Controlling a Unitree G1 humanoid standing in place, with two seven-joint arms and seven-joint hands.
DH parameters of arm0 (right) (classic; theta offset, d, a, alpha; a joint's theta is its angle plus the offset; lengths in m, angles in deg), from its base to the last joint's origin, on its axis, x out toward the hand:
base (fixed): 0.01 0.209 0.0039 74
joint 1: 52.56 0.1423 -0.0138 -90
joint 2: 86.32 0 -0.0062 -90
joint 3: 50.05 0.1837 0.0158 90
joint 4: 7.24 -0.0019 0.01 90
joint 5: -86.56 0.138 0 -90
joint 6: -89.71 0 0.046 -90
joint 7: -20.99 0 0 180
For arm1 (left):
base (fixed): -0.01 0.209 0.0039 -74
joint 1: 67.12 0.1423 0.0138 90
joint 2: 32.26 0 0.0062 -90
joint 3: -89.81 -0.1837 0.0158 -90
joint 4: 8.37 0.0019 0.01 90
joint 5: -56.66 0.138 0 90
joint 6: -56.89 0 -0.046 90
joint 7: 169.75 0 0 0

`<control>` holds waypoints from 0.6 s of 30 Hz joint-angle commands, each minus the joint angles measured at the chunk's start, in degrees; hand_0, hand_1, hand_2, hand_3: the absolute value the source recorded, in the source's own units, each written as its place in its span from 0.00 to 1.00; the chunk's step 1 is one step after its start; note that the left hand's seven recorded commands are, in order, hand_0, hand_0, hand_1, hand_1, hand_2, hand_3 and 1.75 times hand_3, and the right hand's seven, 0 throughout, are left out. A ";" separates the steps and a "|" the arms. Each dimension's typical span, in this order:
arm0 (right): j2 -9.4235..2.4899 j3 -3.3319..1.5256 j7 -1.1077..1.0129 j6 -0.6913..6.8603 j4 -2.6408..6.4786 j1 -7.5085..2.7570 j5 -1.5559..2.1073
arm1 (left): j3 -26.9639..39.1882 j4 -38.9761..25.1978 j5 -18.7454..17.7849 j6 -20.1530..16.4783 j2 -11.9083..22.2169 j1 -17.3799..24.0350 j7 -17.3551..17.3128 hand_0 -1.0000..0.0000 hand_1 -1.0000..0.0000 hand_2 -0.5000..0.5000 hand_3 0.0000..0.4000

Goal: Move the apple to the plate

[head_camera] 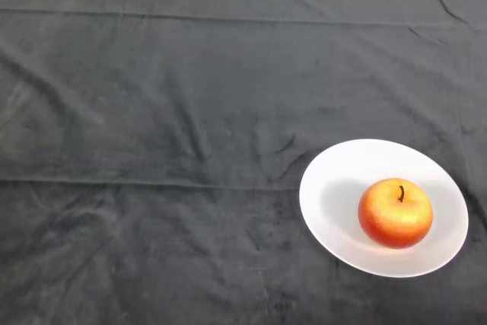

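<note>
Apple (pixel 395 213) sits upright on the white plate (pixel 335 188), stem up, right of plate centre, nearer the plate's right rim. Plate lies lower right on the desk (pixel 152 112), its right rim near the view's right edge. Dark cloth (pixel 114 211) wrinkled, covers the desk; wide open room left and above the plate

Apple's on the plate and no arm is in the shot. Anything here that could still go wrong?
Little. The apple sits right of the plate's centre, toward the near rim, so a knock might roll it off. The cloth is creased beside the plate; tugging it could shift the plate.
</note>
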 commanded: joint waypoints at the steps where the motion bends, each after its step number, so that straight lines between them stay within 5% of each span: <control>1: 0.72 0.83 0.53 -0.33 -0.22 0.03 0.59 | 3.89 3.23 1.60 1.71 -1.53 -2.61 1.29 1.00 1.00 0.50 0.00; 18: 0.76 0.82 0.49 -0.32 -0.15 0.04 0.61 | 7.94 12.16 2.71 3.81 -3.61 -6.69 -0.70 1.00 1.00 0.50 0.00</control>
